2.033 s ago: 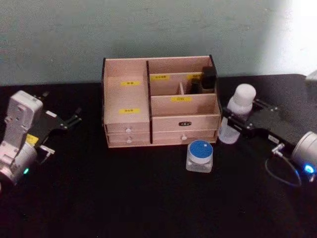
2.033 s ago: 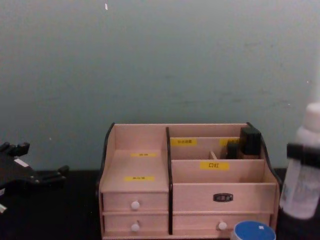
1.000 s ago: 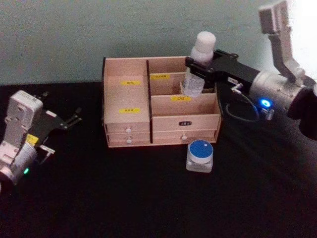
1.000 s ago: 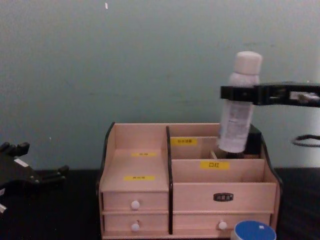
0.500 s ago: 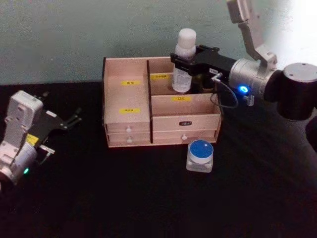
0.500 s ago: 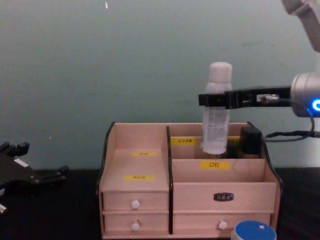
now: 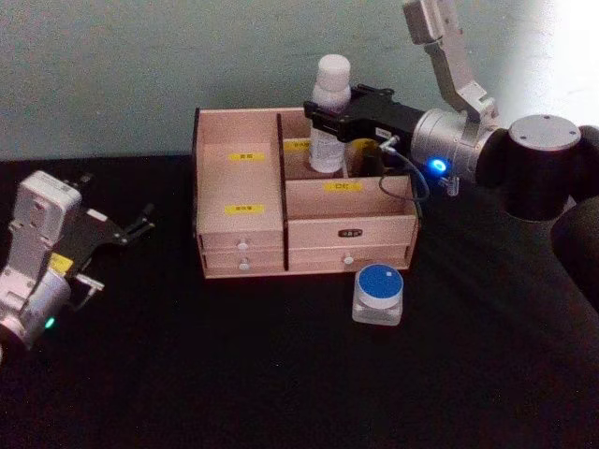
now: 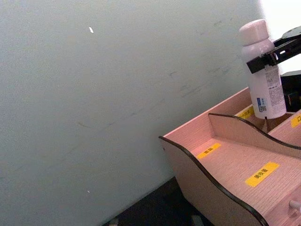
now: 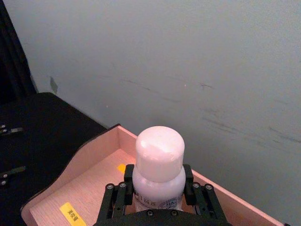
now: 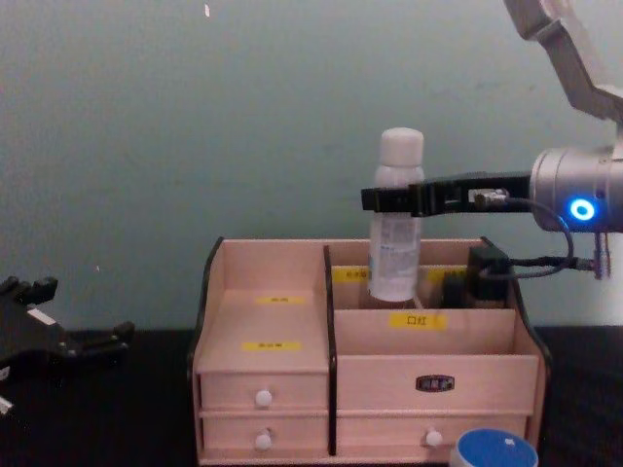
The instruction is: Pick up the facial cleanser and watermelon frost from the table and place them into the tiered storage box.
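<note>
Fingers: the right gripper (image 7: 329, 119) has its fingers (image 9: 115, 197) closed on the white bottle (image 10: 393, 261), clamped just under its cap. The bottle hangs upright between them.
Under the fingers: the rear compartment of the tiered storage box (image 10: 433, 362). The bottle's base sits below that tier's rim, but I cannot tell whether it touches the floor.
Beside the fingers: a dark item (image 10: 490, 263) stands in the same tier on the wrist side, apart from the bottle.
Far from the fingers: the blue-lidded jar (image 7: 378, 293) sits on the table just in front of the box, well below them and nearer the robot. It is not yet picked up. I cannot tell which of the two is the cleanser.
Other arm: the left gripper (image 7: 138, 223) is parked well off to the left with its fingers spread and empty.
Risk: the bottle is tall and narrow. Letting go before the base is seated could tip it against a wall or out over the rim. Drifting sideways could catch the base on a partition and nudge the box.
Change: half a second ago the bottle hung higher and farther to the robot's right. It has since shifted left along the rear tier and come lower.
</note>
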You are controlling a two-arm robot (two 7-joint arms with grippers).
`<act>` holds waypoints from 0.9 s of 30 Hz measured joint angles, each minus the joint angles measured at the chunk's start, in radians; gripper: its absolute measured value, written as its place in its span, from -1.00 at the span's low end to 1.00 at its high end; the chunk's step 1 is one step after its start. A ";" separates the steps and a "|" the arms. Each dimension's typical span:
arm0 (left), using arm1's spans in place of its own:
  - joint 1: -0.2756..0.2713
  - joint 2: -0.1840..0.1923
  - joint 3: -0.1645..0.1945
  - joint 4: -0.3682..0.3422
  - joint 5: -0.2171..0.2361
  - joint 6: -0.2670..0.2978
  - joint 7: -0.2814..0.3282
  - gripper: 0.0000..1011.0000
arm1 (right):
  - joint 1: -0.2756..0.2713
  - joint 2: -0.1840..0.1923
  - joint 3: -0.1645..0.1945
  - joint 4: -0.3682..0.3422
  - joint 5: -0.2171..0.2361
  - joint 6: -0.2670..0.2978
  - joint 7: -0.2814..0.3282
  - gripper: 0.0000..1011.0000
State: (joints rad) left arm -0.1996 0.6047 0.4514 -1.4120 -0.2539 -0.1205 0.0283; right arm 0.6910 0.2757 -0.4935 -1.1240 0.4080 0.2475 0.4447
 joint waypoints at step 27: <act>0.000 0.000 0.000 0.000 0.000 0.000 0.000 0.98 | 0.017 -0.038 -0.010 0.071 -0.046 -0.022 0.018 0.17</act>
State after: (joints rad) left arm -0.1995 0.6047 0.4514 -1.4120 -0.2539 -0.1205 0.0283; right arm 0.7083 0.2379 -0.5034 -1.0531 0.3621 0.2256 0.4629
